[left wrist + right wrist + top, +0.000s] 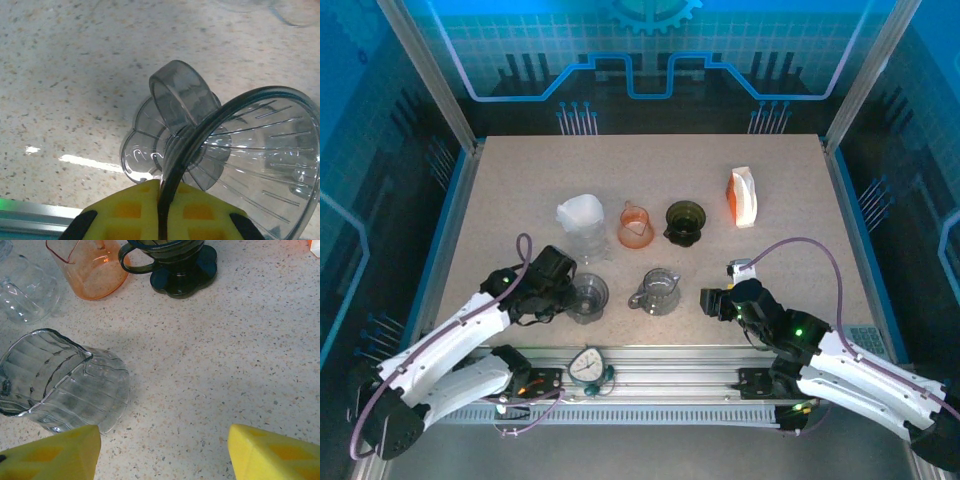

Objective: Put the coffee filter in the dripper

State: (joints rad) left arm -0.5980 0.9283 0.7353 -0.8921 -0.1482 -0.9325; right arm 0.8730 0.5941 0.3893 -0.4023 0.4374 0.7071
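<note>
Dripper (pixel 260 150) of smoky clear plastic: ribbed cone, loop handle, petal-shaped foot. Its rim is pinched in the left tool (pixel 162 212). Right tool (pixel 162 450) gapes wide, holding nothing, above the speckled counter (pixel 225 365) beside a fluted glass jug (pixel 55 385). White paper coffee filter (pixel 580 212) sits further back, apart from the dripper.

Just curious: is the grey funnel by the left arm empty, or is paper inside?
Empty. The funnel shows bare ribbed walls in the left wrist view; no paper inside.
</note>
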